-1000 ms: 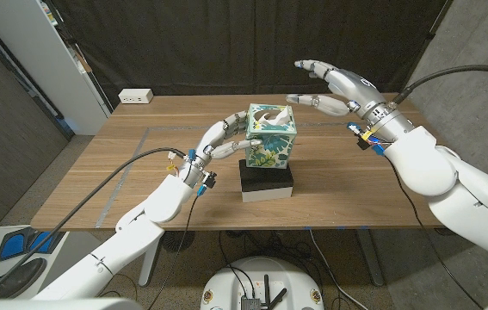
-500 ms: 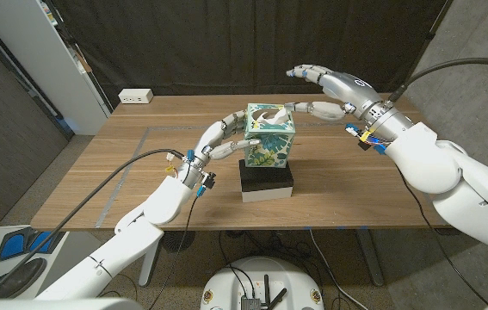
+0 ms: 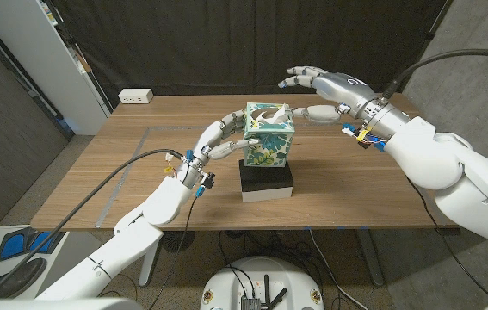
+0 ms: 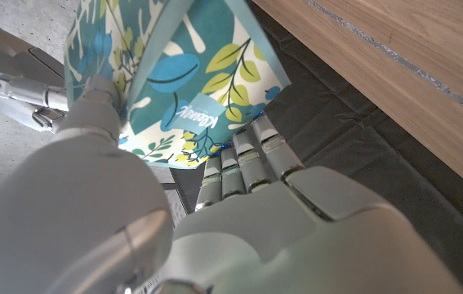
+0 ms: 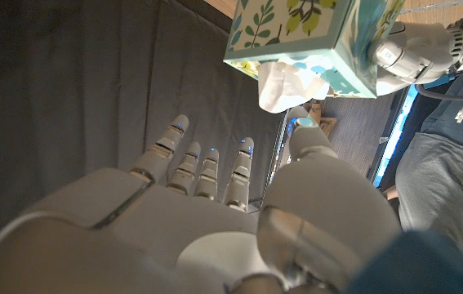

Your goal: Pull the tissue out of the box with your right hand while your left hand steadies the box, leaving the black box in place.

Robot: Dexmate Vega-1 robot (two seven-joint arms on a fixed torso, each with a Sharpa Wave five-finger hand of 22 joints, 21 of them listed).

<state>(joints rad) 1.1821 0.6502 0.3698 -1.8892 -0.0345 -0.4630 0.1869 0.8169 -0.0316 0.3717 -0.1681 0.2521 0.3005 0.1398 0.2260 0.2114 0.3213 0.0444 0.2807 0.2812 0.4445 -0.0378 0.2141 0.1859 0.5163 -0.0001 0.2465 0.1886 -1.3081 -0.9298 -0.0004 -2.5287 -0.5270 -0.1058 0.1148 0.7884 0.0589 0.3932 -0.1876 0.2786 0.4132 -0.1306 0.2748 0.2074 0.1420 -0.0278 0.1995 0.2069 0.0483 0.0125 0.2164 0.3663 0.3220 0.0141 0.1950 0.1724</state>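
Now, at the bench (image 3: 114,172), the tissue box (image 3: 269,136) is held up above the black box (image 3: 267,181), left hand (image 3: 224,138) gripping its side. Right hand (image 3: 321,93) hovers spread and empty just beside the tissue (image 3: 271,112), which pokes up from the box top, thumb nearest.

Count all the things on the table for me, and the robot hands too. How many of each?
Tissue boxes: 1, the leafy tissue box
Black boxes: 1, the black box under it
Tissues: 1, the white tissue poking out of the top
White power strips: 1, the power strip at the table's far corner
Robot hands: 2, the left hand and the right hand
Total: 6
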